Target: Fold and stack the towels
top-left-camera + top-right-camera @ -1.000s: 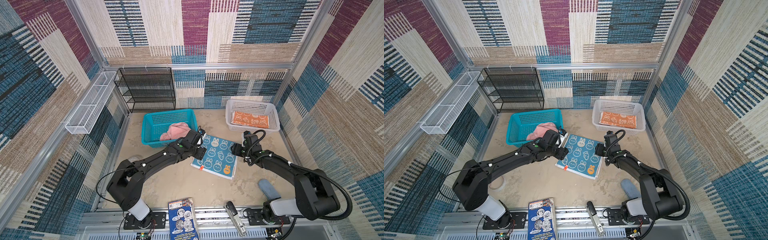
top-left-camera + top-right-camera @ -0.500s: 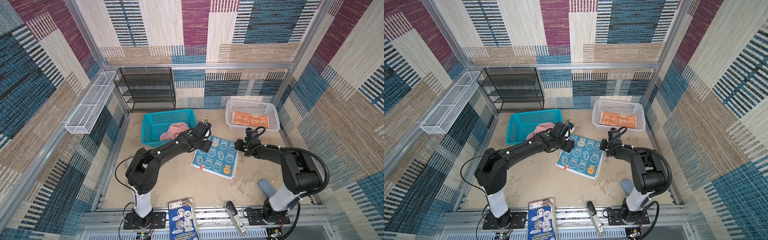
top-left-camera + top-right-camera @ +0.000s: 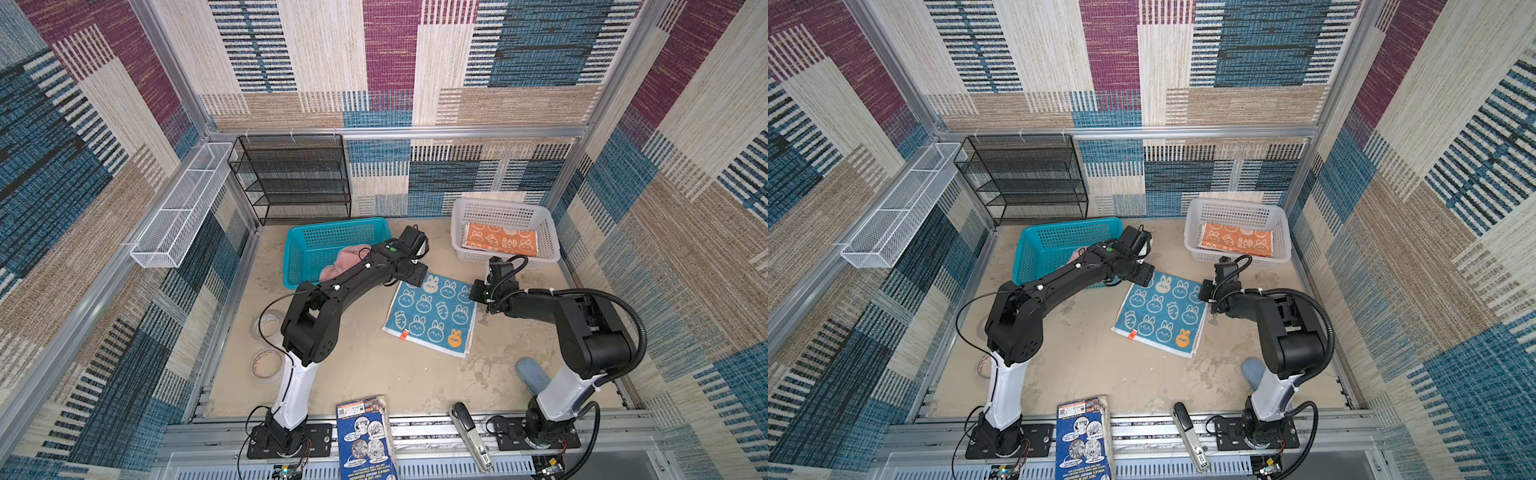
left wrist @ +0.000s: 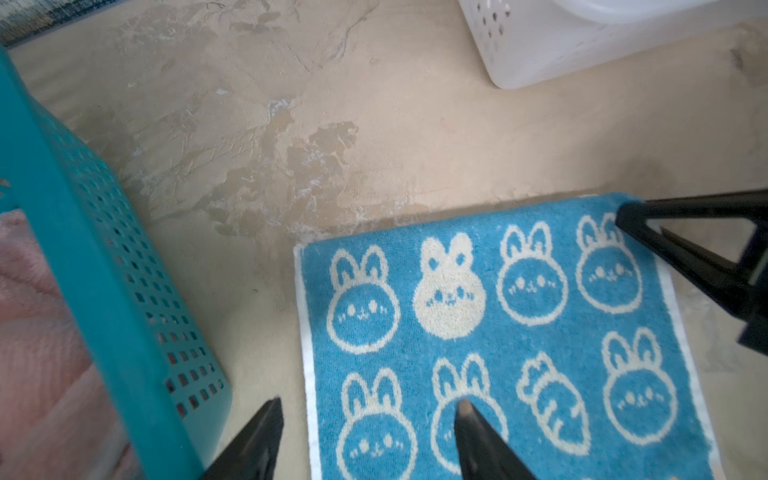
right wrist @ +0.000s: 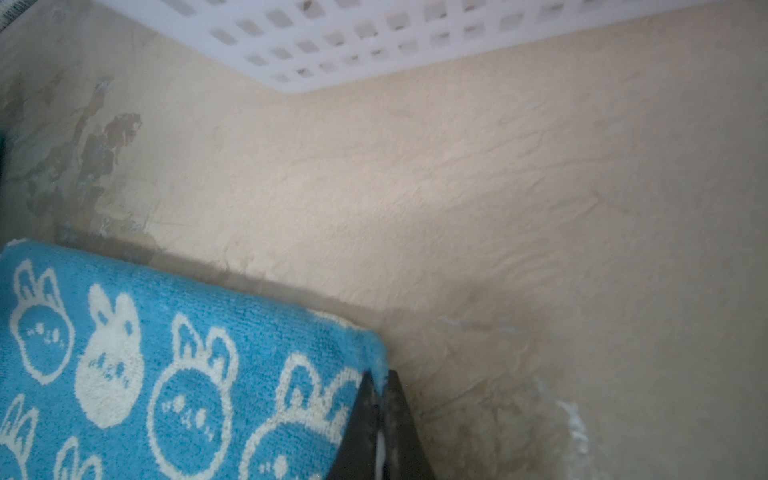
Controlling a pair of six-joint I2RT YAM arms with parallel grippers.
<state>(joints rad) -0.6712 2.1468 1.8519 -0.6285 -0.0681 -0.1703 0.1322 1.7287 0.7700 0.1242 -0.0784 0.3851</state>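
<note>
The blue towel with white rabbits and carrots lies flat on the table in both top views. My right gripper is shut on this towel's far right corner, with the cloth pinched between its fingertips. My left gripper stands open at the far left corner, one finger over the blue towel and one over bare table. The orange towel lies folded in the white basket. The pink towel lies crumpled in the teal basket, partly hidden by my left arm.
A black wire shelf stands at the back left, and a white wire rack hangs on the left wall. Two tape rolls lie at the left. A blue box, a stapler and a blue-grey object sit near the front edge.
My right gripper has closed on the blue towel's far right corner. My left gripper has moved toward the far left corner and stayed open.
</note>
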